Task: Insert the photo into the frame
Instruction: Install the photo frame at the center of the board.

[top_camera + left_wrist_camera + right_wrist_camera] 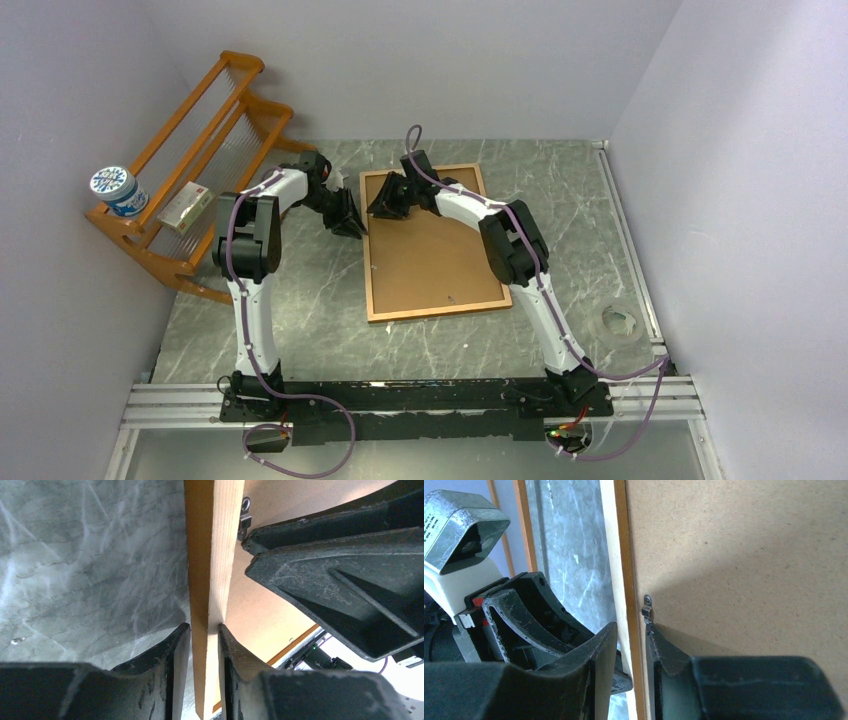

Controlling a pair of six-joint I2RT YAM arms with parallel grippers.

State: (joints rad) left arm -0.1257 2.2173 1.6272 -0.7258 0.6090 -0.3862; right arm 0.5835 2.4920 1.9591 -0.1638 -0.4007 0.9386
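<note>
The frame [440, 308] lies back-up on the marble table, a plain brown backing board [430, 250] filling it. The photo is not in view. Both grippers meet at the far end of the frame's left rail. My left gripper [352, 225] comes in from the left, and its jaws [205, 630] are shut on the wooden rail [212, 555]. My right gripper [382, 205] reaches over the board, and its jaws [630, 630] are part open around the same rail [621, 555], one finger outside and one on the board side beside a small metal clip [647, 607].
An orange wooden rack [195, 170] stands against the left wall, holding a blue-and-white tub [118, 190] and a small box [186, 208]. A clear ring [618, 320] lies near the table's right edge. White walls close in on three sides.
</note>
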